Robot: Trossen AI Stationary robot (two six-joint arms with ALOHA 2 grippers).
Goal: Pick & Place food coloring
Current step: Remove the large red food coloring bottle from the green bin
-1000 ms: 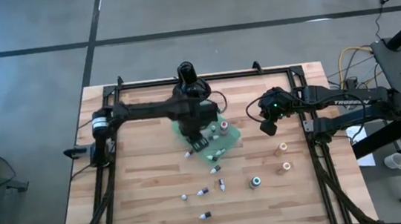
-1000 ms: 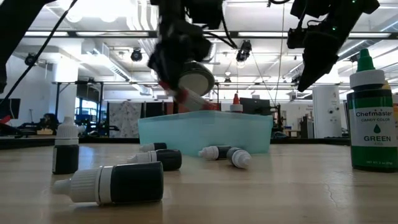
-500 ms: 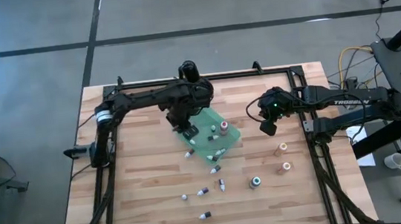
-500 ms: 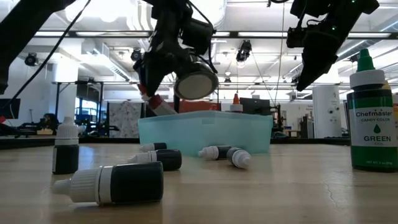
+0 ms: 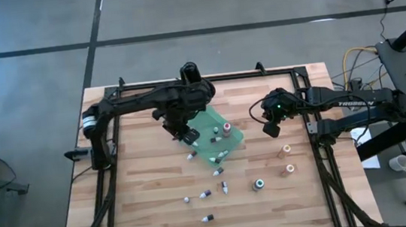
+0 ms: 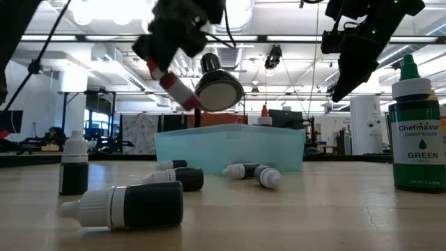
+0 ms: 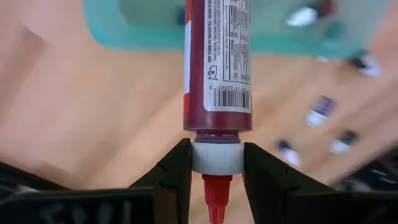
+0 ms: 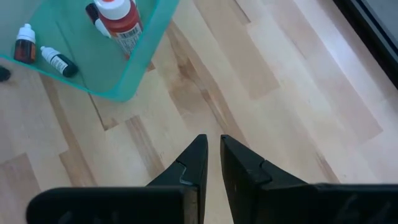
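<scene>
While the left hand clamps a red food coloring bottle by its white collar, nozzle back between the fingers and body pointing forward, the sensible course is to treat the grip as thin: it holds only the narrow neck, so the long body could swing if the arm turns sharply. From above, this hand hangs over the table just at the near-left edge of the teal tray, the bottle tilted in the air beside it. I judge the step to be carrying the bottle to its drop, and it will go best with a slow, level approach and a release low over the open table left of the tray. More small bottles lie scattered on the boards nearer the front. The right hand, fingers pressed together and empty, waits above the table right of the tray.
</scene>
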